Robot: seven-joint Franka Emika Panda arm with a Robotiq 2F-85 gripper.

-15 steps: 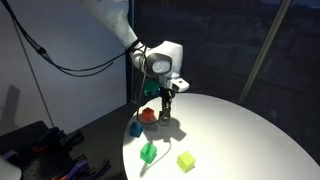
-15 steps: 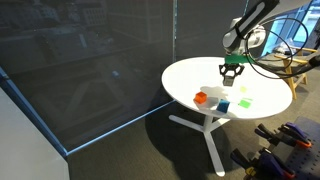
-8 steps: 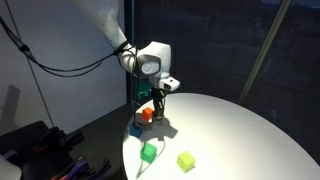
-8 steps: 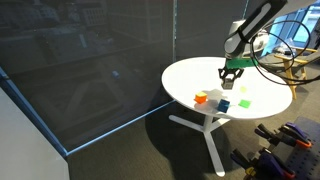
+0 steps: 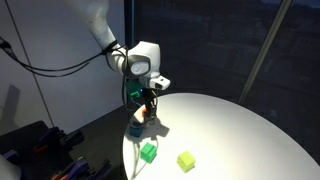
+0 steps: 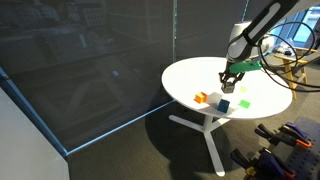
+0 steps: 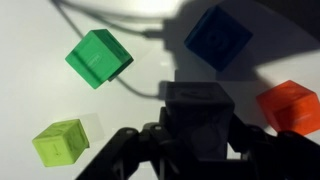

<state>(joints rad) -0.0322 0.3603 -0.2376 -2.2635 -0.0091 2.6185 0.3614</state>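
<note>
In the wrist view my gripper [image 7: 198, 128] is shut on a dark grey cube [image 7: 197, 104], and the fingers press its two sides. It hangs above the white round table [image 7: 30, 90]. Below it lie a green cube [image 7: 98, 57], a yellow-green cube [image 7: 62, 142], a blue cube [image 7: 218, 37] and an orange cube [image 7: 290, 103]. In an exterior view the gripper [image 5: 147, 99] hovers in front of the orange cube [image 5: 144, 114] near the table's edge, with the blue cube [image 5: 135, 128] beside it. The gripper [image 6: 229, 80] also shows above the table from farther off.
The round table [image 5: 240, 130] stands on a white pedestal foot [image 6: 212, 128]. A dark glass wall [image 6: 90, 70] is next to it. Cables hang from the arm, and dark gear [image 5: 40, 145] lies on a black stand beside the table. A green cube [image 5: 149, 151] and a yellow-green cube [image 5: 186, 160] sit near the front rim.
The arm has swung sideways toward the table's edge, carrying the dark cube from beside the orange cube to in front of it. The jaws stayed shut. The cubes on the table have not moved.
</note>
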